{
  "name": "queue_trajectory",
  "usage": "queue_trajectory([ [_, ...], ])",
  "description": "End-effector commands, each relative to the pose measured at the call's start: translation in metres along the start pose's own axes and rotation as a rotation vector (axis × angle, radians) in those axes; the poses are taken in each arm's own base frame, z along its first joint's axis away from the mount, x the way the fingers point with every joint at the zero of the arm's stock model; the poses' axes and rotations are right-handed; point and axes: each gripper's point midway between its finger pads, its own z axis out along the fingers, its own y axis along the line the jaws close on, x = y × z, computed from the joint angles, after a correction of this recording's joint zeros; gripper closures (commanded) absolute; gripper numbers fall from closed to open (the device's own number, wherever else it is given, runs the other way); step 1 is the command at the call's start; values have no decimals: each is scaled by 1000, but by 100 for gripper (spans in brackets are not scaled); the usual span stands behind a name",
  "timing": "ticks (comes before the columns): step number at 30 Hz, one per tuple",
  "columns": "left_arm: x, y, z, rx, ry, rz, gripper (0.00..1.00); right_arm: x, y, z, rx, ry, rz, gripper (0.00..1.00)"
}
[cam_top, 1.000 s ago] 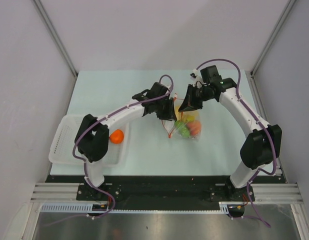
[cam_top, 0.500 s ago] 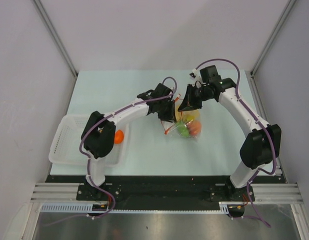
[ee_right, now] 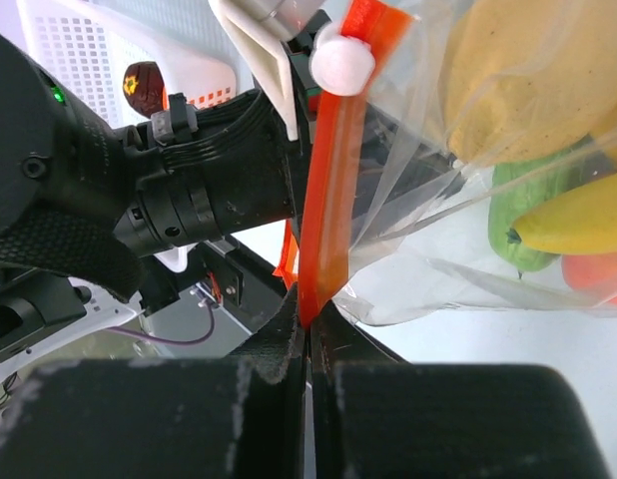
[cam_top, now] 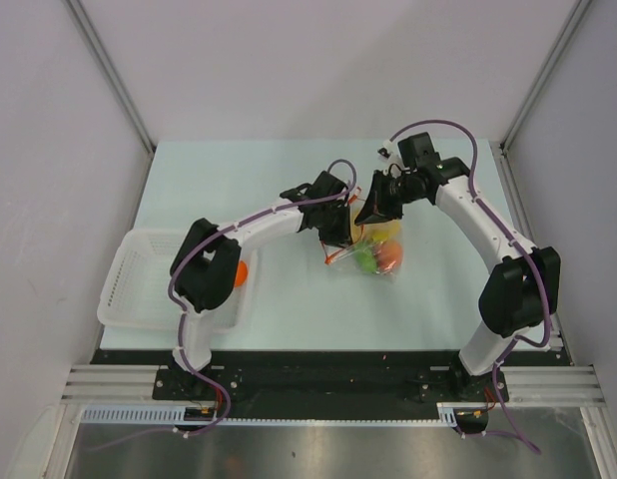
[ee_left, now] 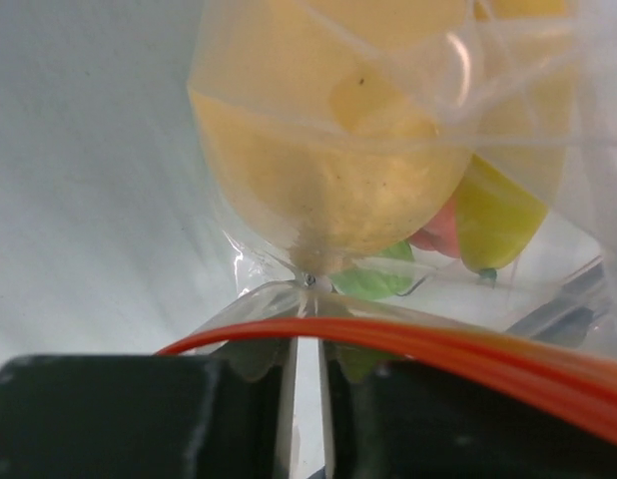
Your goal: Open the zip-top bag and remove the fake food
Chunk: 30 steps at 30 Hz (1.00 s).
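Observation:
The zip-top bag [cam_top: 374, 255] hangs mid-table between both grippers, a clear bag with a red-orange zip strip [ee_right: 333, 200] and a white slider [ee_right: 343, 62]. Fake food fills it: a peach piece [ee_left: 338, 180], a yellow banana [ee_right: 578, 225], a green piece [ee_right: 533, 190] and an orange one [cam_top: 389, 256]. My right gripper [ee_right: 308, 324] is shut on the zip strip and holds the bag's top up. My left gripper [ee_left: 307, 349] is at the bag's left edge, its jaws nearly together with clear film pinched between them and the strip [ee_left: 438, 344] arching just over the fingertips.
A white mesh basket [cam_top: 139, 289] stands at the near left with an orange fake fruit [cam_top: 240, 272] in it. A dark round piece [ee_right: 144, 85] shows at the basket in the right wrist view. The left arm's wrist [ee_right: 189, 190] sits close beside the right gripper.
The left arm has pushed right to the bag's edge and its jaws have narrowed onto the film. The bag has stayed in about the same place. The right gripper has held still.

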Motion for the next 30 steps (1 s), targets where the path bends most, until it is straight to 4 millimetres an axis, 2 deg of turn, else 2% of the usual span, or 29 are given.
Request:
queue_trajectory([
  [1,-24,-22,-7,54,-84,24,90,0,5,-3,-22,-8,-27,100],
  [3,-30,-27,-13,60,-100,44,100,0,0,0,-3,-10,-28,100],
  [8,-42,-41,-43,75,-143,115,100,-15,-21,10,58,-44,-35,100],
  [13,-55,-53,-73,77,-184,171,100,-46,-35,13,98,-110,-47,100],
  [21,-62,-49,-102,30,-211,207,100,-85,-44,18,126,-171,-77,100],
  [24,-72,-47,-125,13,-260,227,100,-98,-43,22,119,-183,-95,100],
  [27,-86,-39,-148,-21,-320,248,100,-108,-42,31,109,-185,-118,100],
  [30,-99,-20,-167,-95,-365,231,100,-118,-40,36,100,-194,-134,100],
])
